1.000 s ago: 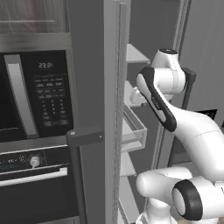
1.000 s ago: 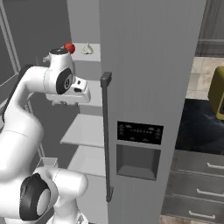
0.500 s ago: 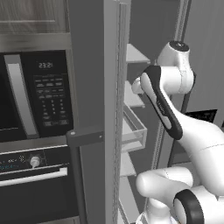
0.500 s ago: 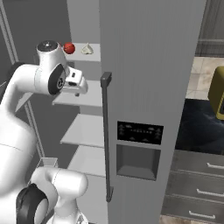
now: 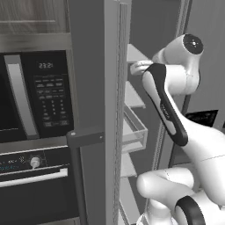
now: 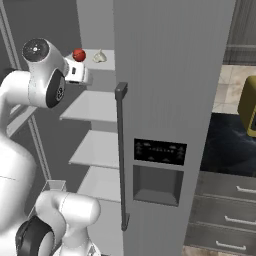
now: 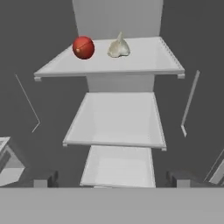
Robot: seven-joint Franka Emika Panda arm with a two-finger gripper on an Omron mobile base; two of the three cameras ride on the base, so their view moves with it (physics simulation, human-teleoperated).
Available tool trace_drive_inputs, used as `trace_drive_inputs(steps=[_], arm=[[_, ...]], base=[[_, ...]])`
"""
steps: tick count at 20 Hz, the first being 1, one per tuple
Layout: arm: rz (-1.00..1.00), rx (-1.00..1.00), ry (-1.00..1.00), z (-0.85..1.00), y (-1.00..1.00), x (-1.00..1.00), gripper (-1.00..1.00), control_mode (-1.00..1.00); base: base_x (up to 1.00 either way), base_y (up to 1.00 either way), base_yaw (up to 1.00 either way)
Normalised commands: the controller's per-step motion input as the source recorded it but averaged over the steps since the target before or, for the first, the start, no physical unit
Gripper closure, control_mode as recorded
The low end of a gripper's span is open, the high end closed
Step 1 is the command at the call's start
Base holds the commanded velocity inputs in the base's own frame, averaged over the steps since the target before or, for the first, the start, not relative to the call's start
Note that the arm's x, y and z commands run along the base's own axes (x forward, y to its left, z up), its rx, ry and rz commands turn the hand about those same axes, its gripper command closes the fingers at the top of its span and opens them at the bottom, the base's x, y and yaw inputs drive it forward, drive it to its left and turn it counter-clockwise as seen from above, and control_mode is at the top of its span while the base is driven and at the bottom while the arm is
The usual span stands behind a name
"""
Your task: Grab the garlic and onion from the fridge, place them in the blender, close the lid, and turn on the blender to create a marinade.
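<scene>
Facing the open fridge [image 6: 170, 75] with tool [image 7: 113, 178] apart (nothing held), lined up toward garlic [image 7: 118, 46] and onion [image 7: 83, 47] on top shelf [image 7: 148, 61].

A white arm [image 5: 176, 110] of smooth, rounded, glossy shells is seen in the left base view, thick at the bottom and narrower higher up. A long black insert is set into one link, and a small line of pale marking, too small to be read, is carried on it. The uppermost joint is capped by a dark round disc ringed in grey. A black band is wrapped around the bulbous white segment at the bottom edge. The same white shells and a dark-faced round joint are shown in the right base view. Two dark finger tips [image 7: 45, 179], apparently squared, are seen in the hand view.
</scene>
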Motion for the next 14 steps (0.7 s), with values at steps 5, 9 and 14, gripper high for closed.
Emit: trace_drive_inputs(steps=[5, 9, 14], arm=[[0.11, 0.15, -0.15, 0.33, 0.14, 0.30, -1.00, -1.00], [0.06, 0.09, -0.03, 0.27, 0.39, 0.48, -1.00, -1.00], [0.06, 0.02, -0.07, 0.24, 0.10, -0.18, -1.00, -1.00]], base=[[0.00, 0.00, 0.00], [0.00, 0.00, 0.00], [0.00, 0.00, 0.00]])
